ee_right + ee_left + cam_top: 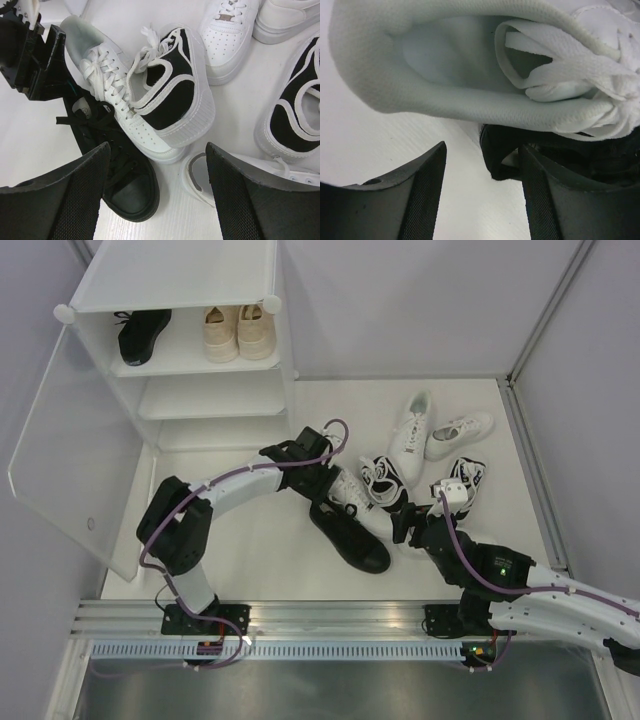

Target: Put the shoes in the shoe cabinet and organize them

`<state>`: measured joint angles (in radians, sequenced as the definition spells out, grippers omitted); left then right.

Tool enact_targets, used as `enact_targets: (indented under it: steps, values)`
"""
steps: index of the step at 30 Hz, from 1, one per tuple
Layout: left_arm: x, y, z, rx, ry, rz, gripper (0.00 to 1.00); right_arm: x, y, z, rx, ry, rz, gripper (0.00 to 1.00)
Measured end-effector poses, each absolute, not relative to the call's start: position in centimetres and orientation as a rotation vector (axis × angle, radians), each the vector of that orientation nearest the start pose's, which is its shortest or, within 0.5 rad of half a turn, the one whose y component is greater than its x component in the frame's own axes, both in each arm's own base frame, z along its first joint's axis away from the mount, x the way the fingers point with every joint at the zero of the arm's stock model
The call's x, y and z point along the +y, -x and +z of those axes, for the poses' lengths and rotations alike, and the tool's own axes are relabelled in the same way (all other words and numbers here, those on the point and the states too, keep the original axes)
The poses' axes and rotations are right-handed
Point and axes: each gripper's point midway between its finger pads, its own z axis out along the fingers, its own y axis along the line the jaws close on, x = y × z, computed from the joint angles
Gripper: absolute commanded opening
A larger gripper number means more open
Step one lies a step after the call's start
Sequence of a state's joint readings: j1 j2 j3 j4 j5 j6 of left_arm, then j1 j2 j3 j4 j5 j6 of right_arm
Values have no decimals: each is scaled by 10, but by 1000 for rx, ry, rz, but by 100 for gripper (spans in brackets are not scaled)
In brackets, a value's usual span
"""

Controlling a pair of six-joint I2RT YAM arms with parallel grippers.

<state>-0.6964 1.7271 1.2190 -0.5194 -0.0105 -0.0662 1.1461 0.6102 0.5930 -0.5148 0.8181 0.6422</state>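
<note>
White worktop (250, 550) with a faint woven grain, boxed in by pale grey walls (400, 300), with a ribbed aluminium rail (320, 618) along the near edge. The shoe cabinet (170, 275) stands in the far left corner with its frosted door (70, 450) swung wide open. It's translucent white plastic panels with round knobs at the corners. One shelf holds a black sneaker (140, 333) and the beige pair (238, 332).

The other shoes are heaped on the worktop right of centre:
- two unmatched white shoes (412, 432) furthest back
- a black-and-white pair (172, 95) (chunky ribbed soles, canvas-looking)
- a smooth white shoe (107, 75) with a perforated toe
- an all-black shoe (125, 185) lying against it

The left gripper (482, 150) is down by the white shoe's padded mesh collar. Its jaws are apart with bare worktop showing between them, and the all-black shoe's edge is by its right finger. The right gripper (157, 147) hovers over the pile, jaws wide, holding nothing.
</note>
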Motion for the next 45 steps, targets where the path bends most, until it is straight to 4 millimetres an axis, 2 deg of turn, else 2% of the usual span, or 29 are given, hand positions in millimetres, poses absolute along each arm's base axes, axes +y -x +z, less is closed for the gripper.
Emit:
enact_targets:
  steps: [6,9,10,12,13,14,17,21,24,27,29,33,37,41,42,44,45]
  values:
    - [-258,-302,49,2545,-823,-254,55,151,-190,180,1950,22,316,81]
    - [-257,-296,41,2562,-814,-261,41,152,-190,176,1957,26,306,81]
    - [-257,-293,37,2572,-807,-265,27,152,-190,175,1960,29,302,81]
    - [-254,-288,32,2576,-790,-264,13,151,-190,172,1965,33,295,81]
    - [-252,-287,33,2571,-779,-257,3,151,-190,170,1967,35,292,81]
    - [-249,-285,34,2570,-760,-256,2,151,-190,169,1970,36,289,81]
    - [-228,-273,34,2614,-692,-229,2,152,-190,167,1973,38,285,81]
    - [-179,-254,34,2731,-502,-182,2,154,-191,165,1977,42,281,81]
    - [-133,-253,43,2769,-201,-168,2,157,-192,166,1975,41,289,81]
    - [-83,-256,59,2713,139,-93,2,159,-192,167,1970,36,303,81]
    - [-63,-253,66,2670,303,-57,2,161,-192,167,1967,34,313,81]
    - [-39,-245,65,2612,582,6,2,165,-192,165,1975,44,319,81]
    - [-27,-231,48,2554,877,52,3,167,-192,163,1982,52,324,81]
    - [-25,-216,40,2484,1131,57,16,167,-191,165,1975,42,341,80]
    - [-25,-216,41,2464,1173,46,28,166,-191,166,1971,37,348,81]
    - [-28,-219,45,2417,1231,5,36,164,-190,166,1965,28,359,80]
    - [-29,-222,48,2394,1247,-17,58,163,-189,167,1963,25,363,81]
